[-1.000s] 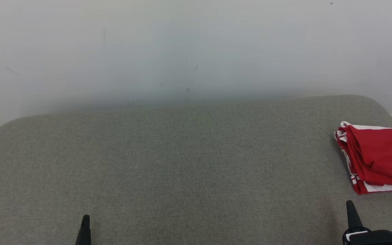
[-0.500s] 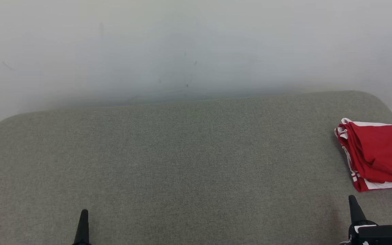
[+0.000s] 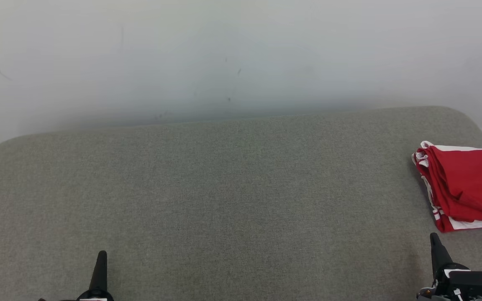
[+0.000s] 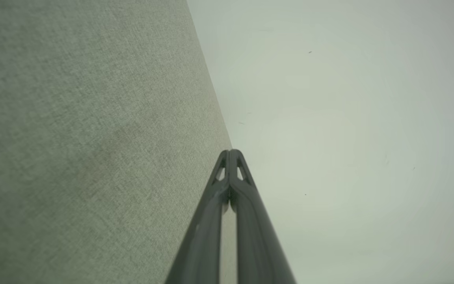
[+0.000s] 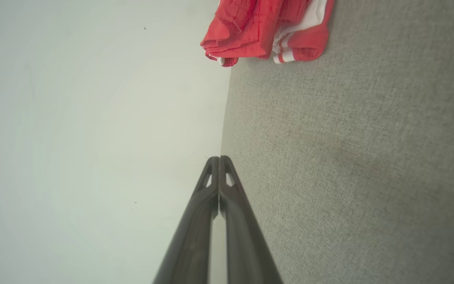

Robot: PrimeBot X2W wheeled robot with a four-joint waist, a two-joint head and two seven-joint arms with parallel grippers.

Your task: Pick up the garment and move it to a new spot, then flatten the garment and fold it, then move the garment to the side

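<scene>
Pale wall (image 3: pixel 241 50) backs a grey fabric-covered table (image 3: pixel 224 188), at whose right edge a folded red and white garment (image 3: pixel 462 188) lies, while the left gripper (image 3: pixel 101 257) and right gripper (image 3: pixel 434 240), both clenched empty, sit at the near side, clear of it.
</scene>
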